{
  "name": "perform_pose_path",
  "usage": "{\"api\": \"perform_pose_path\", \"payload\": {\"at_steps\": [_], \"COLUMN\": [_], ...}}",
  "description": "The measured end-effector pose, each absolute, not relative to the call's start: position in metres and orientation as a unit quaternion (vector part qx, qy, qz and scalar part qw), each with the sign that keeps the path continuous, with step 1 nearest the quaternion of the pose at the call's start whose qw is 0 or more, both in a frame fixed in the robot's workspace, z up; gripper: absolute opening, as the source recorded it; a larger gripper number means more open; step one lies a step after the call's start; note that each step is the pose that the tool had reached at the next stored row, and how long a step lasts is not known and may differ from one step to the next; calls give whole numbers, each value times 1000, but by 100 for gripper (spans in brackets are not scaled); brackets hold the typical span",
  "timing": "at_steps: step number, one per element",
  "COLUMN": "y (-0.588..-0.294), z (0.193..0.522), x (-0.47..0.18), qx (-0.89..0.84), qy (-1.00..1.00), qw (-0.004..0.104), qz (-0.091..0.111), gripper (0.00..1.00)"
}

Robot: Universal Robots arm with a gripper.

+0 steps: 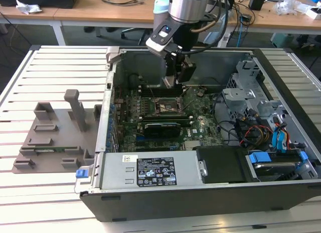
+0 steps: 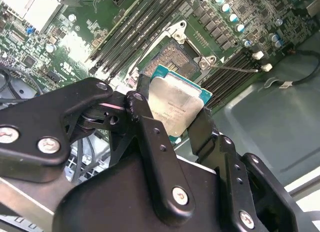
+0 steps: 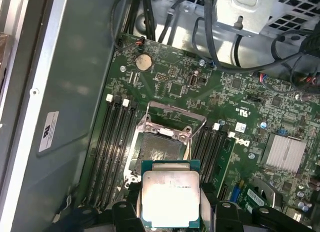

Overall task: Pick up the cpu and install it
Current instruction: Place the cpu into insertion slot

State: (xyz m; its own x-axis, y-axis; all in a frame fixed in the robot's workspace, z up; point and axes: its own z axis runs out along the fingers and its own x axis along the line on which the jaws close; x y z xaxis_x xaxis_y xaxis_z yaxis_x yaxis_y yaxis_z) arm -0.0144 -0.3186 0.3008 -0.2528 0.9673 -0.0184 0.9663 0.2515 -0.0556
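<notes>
1. Hangs from the top of the exterior view on the arm (image 1: 188, 7), over an open computer case (image 1: 200, 203) laid on its side on a slatted table (image 1: 50, 67).
2. Grips the cpu (image 2: 176, 108) in the gripper (image 2: 170, 111), with black fingers (image 2: 150, 137) pressed against two opposite edges and closed only as far as the chip's width.
3. Carries the chip flat, with its pale metal top facing both wrist cameras and a green border showing around the lid; appears the same in the first wrist view (image 3: 171, 199).
4. Holds it above the motherboard (image 3: 235, 92), not seated, just beside the socket (image 3: 160, 148) and overlapping the socket's nearer edge in the first wrist view.
5. Leaves the socket uncovered: metal frame (image 3: 172, 119) swung up and contact field bare, with a thin lever (image 2: 235, 68) sticking out to one side in the second wrist view.
6. Sits between rows of dark memory slots (image 3: 112, 147) on either side of the socket, with a round coin cell (image 3: 143, 62) and a finned heatsink (image 3: 286, 152) farther off on the board.
7. Shows, in the exterior view, a long black expansion card (image 1: 161, 128) just in front of the socket, a boxed power supply (image 1: 150, 170) against the case's front wall, and a grey fixture (image 1: 55, 133) on the table at the exterior view's left, apart from the case.
</notes>
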Motion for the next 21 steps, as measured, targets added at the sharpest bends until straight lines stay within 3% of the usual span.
{"api": "perform_pose_path", "payload": {"at_steps": [21], "y": [-319], "z": [299], "x": [-14], "qx": [-670], "qy": [-742], "qw": [11], "qz": [28], "gripper": [55]}}
